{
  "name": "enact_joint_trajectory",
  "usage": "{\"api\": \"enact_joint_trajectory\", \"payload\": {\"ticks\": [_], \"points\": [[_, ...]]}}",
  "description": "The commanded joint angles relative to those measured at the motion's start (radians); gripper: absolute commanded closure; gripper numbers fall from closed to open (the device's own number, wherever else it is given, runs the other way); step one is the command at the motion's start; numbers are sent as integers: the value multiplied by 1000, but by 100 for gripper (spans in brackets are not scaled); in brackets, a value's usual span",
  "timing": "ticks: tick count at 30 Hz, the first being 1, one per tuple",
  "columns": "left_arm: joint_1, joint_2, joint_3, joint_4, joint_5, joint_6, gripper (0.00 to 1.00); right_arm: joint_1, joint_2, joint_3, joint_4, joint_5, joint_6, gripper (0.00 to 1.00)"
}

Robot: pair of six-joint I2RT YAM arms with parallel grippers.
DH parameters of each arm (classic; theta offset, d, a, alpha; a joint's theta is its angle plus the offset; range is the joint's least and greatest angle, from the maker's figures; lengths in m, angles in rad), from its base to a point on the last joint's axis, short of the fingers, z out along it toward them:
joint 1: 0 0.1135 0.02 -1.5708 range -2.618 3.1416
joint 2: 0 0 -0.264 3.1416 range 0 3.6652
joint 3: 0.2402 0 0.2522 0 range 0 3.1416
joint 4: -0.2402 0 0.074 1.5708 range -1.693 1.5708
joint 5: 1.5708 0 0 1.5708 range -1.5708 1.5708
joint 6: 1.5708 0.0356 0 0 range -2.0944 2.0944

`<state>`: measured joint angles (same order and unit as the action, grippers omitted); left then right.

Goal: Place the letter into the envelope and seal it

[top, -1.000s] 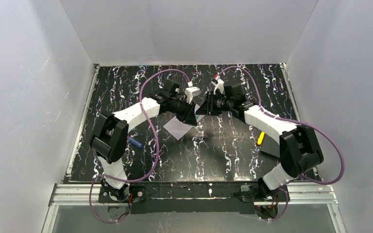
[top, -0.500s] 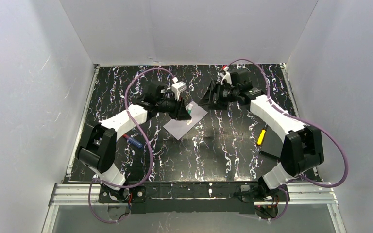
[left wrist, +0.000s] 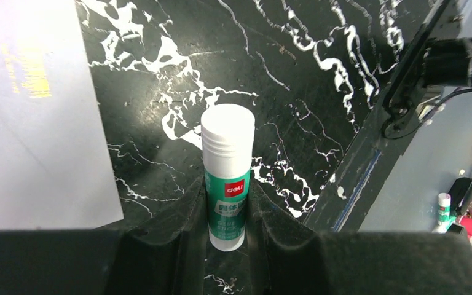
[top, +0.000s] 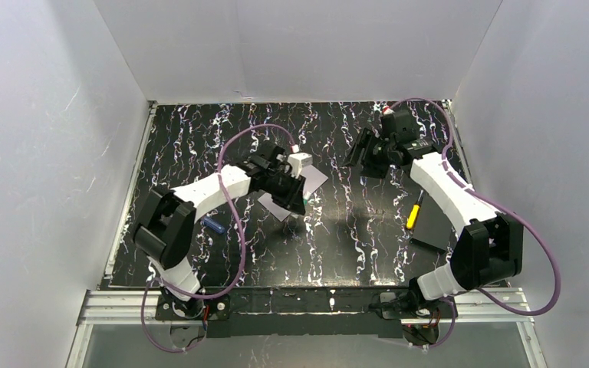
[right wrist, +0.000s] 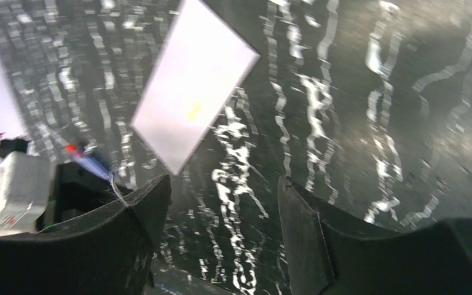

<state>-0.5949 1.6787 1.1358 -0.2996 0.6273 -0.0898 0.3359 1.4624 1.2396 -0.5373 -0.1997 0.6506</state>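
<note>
The pale lavender envelope lies flat on the black marbled table, partly under my left arm. It also shows in the left wrist view and the right wrist view. My left gripper is over the envelope's near end, shut on a green and white glue stick with its white cap on. My right gripper is open and empty, off to the right of the envelope and above the table. The letter is not in view.
A yellow pen lies beside a flat black rectangle at the right. A blue pen-like thing lies left of the envelope. White walls close the table on three sides.
My left gripper has moved toward me over the envelope with the glue stick in it. My right gripper has drawn back to the right, away from the envelope.
</note>
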Motion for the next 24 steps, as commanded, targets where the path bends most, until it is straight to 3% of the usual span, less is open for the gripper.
{"api": "enact_joint_trajectory", "payload": {"ticks": [1, 9, 12, 17, 24], "points": [[-78, 96, 96, -166, -131, -17, 91, -10, -55, -45, -132, 226, -18, 28], [-181, 267, 241, -241, -300, -78, 85, -24, -96, -111, -163, 258, -10, 29], [-191, 308, 269, -242, -344, -92, 77, -27, -104, -128, -165, 258, -5, 29], [-202, 338, 283, -258, -367, -84, 62, -32, -117, -141, -165, 264, -2, 29], [-208, 338, 285, -278, -372, -66, 57, -37, -107, -142, -158, 258, -3, 29]]}}
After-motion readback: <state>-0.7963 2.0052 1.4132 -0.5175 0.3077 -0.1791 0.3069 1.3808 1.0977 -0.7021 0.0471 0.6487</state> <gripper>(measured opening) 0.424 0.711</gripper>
